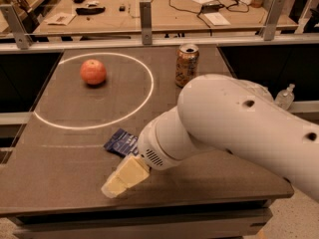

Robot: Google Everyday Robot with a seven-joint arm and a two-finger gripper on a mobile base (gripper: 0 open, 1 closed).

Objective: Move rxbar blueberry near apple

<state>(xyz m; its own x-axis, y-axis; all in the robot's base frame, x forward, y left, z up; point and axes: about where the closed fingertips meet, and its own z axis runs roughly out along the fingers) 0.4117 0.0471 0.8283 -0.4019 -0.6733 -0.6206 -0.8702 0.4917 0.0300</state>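
Dark grey worktop [65, 183] marked with a white circle [144, 91]; a white robot arm [239, 128] reaches in from the right. Its cream pincer [115, 184] is low near the front edge, just in front of the bar, with nothing visibly in it; its opening cannot be told. The round red-orange apple [93, 71] sits inside the circle, well apart from the flat dark navy-blue rxbar blueberry wrapper [119, 142], which lies just outside the near arc with its right end hidden by the wrist. Judgement: the bar is light, thin and slightly bendy, with a likely slick wrapper, so pinch across its narrow width at mid-length. Its white print and the gold-brown drink can [187, 66] label are unreadable.
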